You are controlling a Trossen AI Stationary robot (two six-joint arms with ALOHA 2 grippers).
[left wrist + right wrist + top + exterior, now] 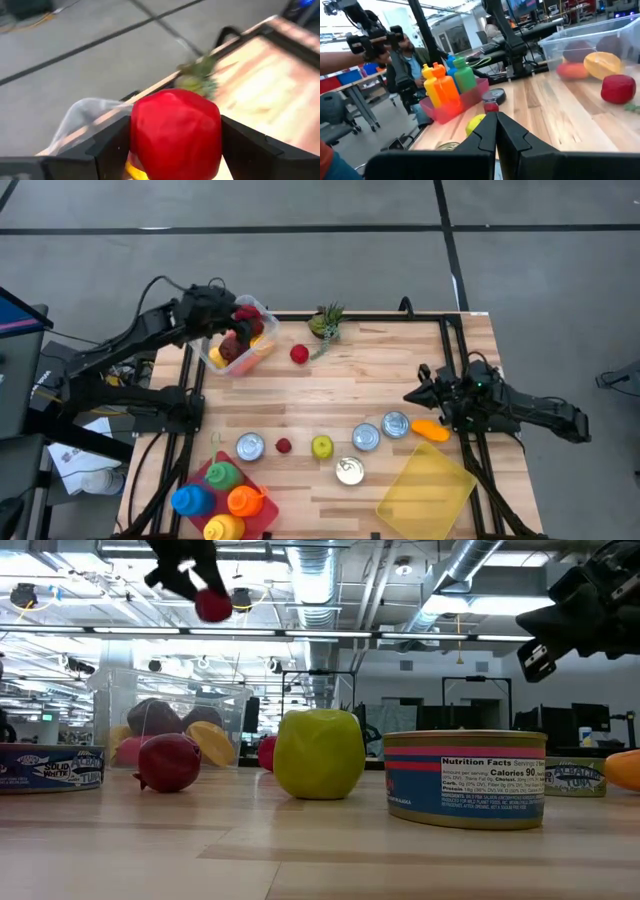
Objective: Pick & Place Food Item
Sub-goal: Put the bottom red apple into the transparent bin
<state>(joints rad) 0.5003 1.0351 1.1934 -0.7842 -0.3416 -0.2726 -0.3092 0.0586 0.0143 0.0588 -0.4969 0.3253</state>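
The left hand (pixel 175 145) was clamped on a red apple (pixel 176 134) above the clear bin (pixel 262 315) at eleven o'clock on the bench (pixel 400 380). It looked light, rigid and smooth, best gripped across its widest middle. The right hand (pixel 412 395) waited closed at three o'clock.

a light wooden table (pixel 350 385) carries a clear bin (pixel 213 358), a red fruit (pixel 299 354), a green leafy piece (pixel 326 323), four cans (pixel 366 437), a yellow-green apple (pixel 322 446), an orange piece (pixel 430 430), a yellow tray (pixel 425 490) and a red tray of bottles (pixel 262 515).
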